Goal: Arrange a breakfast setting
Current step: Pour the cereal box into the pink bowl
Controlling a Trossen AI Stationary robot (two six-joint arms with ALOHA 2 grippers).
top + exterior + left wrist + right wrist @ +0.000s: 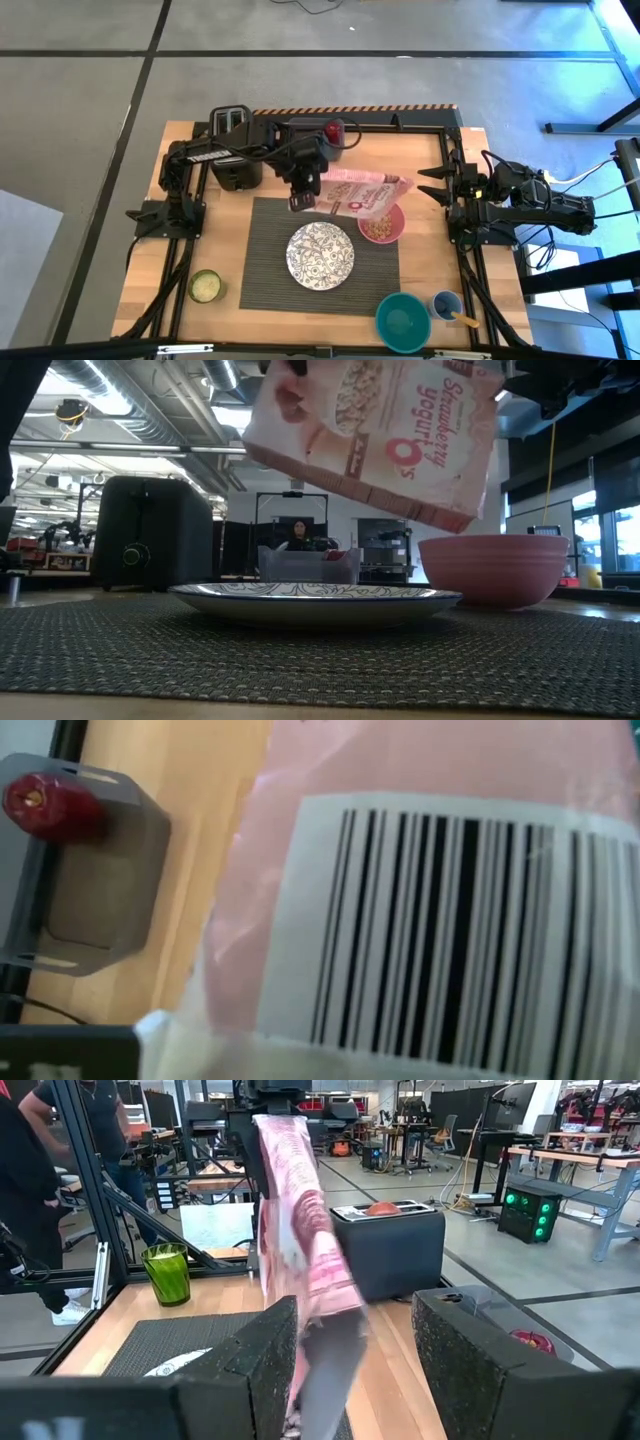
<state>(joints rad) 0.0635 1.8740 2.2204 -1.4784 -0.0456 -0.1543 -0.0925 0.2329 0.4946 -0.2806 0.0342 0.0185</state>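
Left end effector (303,200) clamps a pink cereal bag (362,192), long axis tipped downward away from it, mouth over the pink bowl (381,223).

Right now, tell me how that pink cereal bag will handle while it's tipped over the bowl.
The cereal bag looks floppy; it sags beyond the left gripper. Probably light. Its contents may shift toward the pink bowl under it.

The dark grey ribbed mat (325,253) lies flat below the left gripper (300,203). On it sit the patterned white plate (320,254) and, further right, the pink bowl (381,223) (cereal inside). The small red apple (332,132) rests behind the gripper.
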